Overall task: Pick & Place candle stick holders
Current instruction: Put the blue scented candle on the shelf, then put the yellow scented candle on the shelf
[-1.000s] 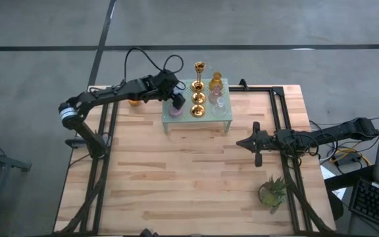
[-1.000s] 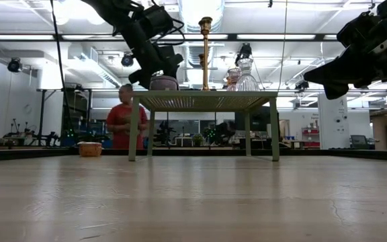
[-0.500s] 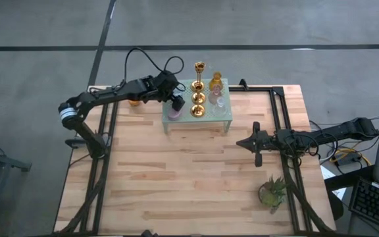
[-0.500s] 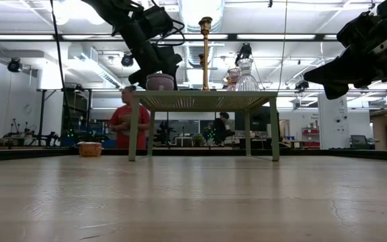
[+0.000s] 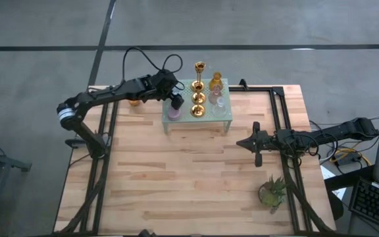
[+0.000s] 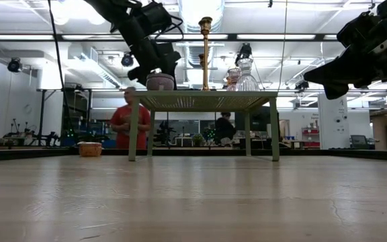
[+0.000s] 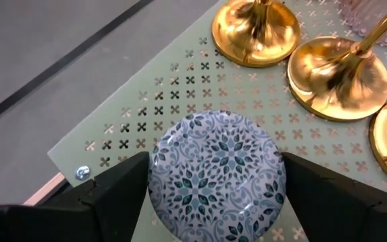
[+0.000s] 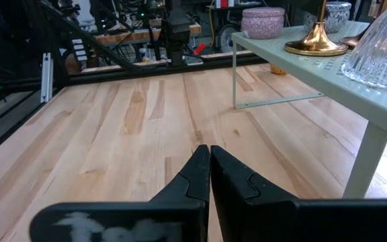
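A pale green mesh rack [image 5: 224, 113] stands at the table's far middle. On it are gold stemmed holders [image 5: 198, 97], an amber cup [image 5: 216, 82], a clear cup [image 5: 220, 102] and a round purple cup [image 5: 174, 112] with a blue floral jar behind it. The purple cup rests on its base near the rack's left edge. My left gripper [image 5: 176, 102] is open and slants down over the blue floral jar, one finger [image 7: 116, 191] on each side of it. My right gripper [image 8: 209, 160] is shut and hangs level above the table's right side [image 5: 255, 143]. It holds nothing. My left gripper has a finger close to each side of the blue floral jar's wall, slanting down from the table's left. Whether the fingers touch the wall I cannot tell. The jar stands upright on the rack.
An orange cup [image 5: 133, 102] sits on the table left of the rack, under my left arm. A small green potted plant [image 5: 272, 191] stands near the right front. Bare wooden table [image 5: 183, 178] spreads in front of the rack. People move in the room behind [image 6: 127, 121].
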